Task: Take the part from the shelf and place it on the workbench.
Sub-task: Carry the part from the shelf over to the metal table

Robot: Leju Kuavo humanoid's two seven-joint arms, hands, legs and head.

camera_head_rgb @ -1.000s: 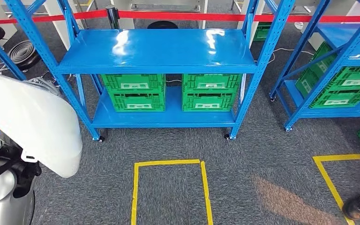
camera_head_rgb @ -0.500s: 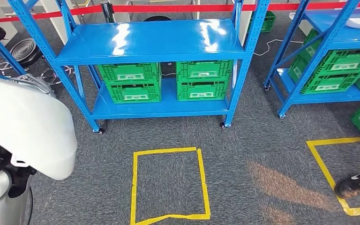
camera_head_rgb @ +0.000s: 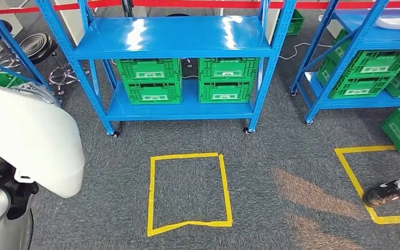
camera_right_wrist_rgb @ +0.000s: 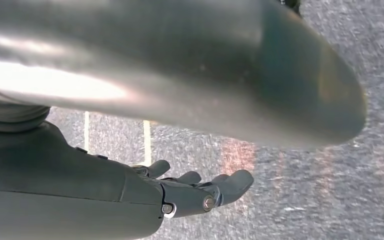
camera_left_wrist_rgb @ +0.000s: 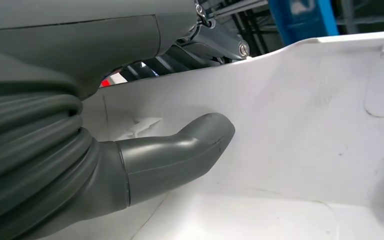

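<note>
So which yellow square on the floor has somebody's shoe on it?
The yellow tape square on the right. A person's black shoe rests on its tape line; the middle square has carpet only.

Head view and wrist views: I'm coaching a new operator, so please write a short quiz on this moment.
1. True or false: the left hand has its thumb against the white part.
2. The right hand holds: A a crate, B nothing, C the part.
3. Fill in: a person's shoe touches the ___ tape on the floor.
Key: 1 true; 2 B; 3 yellow.
</note>
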